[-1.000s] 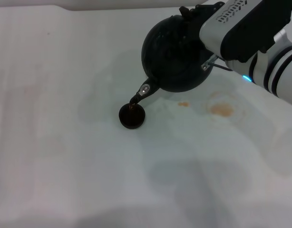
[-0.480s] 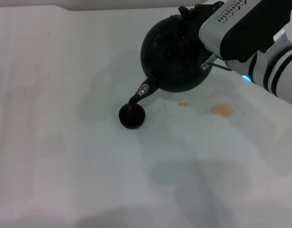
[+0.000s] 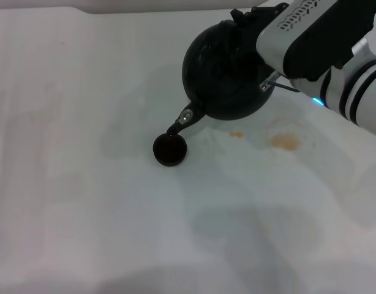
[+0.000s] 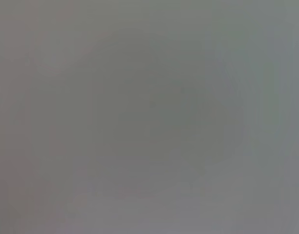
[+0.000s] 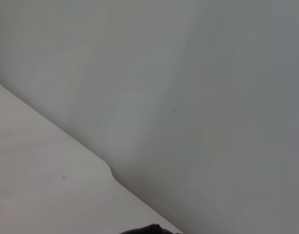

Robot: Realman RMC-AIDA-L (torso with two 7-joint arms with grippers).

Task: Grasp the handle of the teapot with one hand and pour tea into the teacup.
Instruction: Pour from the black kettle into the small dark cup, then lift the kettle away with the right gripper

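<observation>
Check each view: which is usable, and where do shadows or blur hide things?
Head view: evenly lit and usable; the teapot tilts over the teacup, soft shadows on the table, and the teapot partly hides the right gripper's fingers. Left wrist view: featureless grey blur. Right wrist view: plain surfaces, only a dark sliver at its edge.

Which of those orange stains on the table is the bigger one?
The bigger stain is the one farther from the teacup, toward the robot's right. The small stain sits just below the teapot.

head view looks down on the table [image 3: 84,214] — wrist views show blank surfaces.
</observation>
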